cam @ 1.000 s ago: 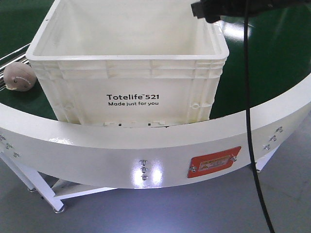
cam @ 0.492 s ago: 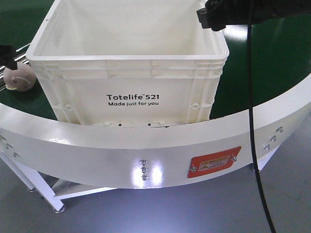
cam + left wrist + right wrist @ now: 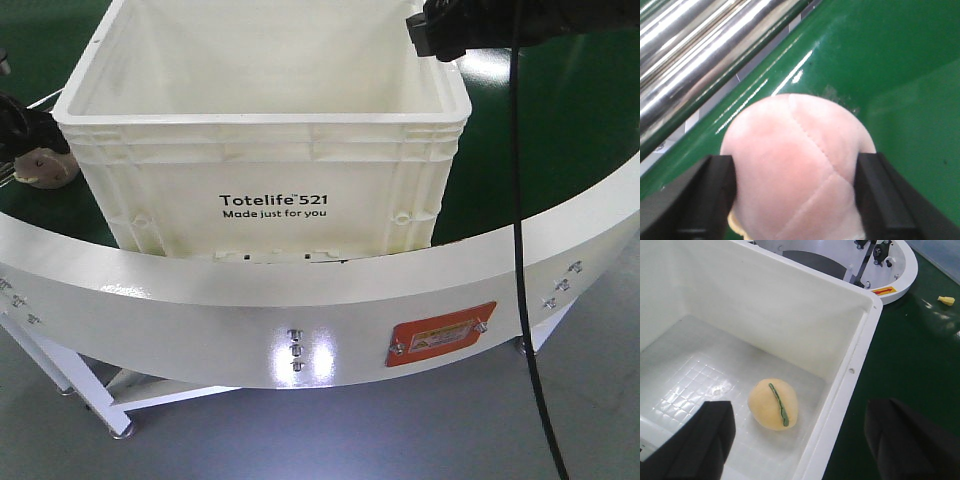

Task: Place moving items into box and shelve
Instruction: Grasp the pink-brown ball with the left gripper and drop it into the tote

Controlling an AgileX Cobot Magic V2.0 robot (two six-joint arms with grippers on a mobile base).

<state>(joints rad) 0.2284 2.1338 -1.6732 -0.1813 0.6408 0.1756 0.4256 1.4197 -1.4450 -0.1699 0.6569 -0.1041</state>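
Pink ball [image 3: 795, 165] being squeezed between left fingers [image 3: 715, 195], resting on green bench [image 3: 900, 75] beside box [image 3: 270, 160]. Firm hold, straight lift being called for to clear its rim. Right fingers [image 3: 715, 435] being held spread over box; yellow ball [image 3: 773, 404] lying inside.

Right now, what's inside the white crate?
One yellow ball with a green stripe, on the crate floor near a wall. The right gripper hides parts of the floor. The pink ball is outside, in the left gripper.

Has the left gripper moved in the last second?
Yes. The left gripper came in from the left edge toward the box, now straddling the pink ball.
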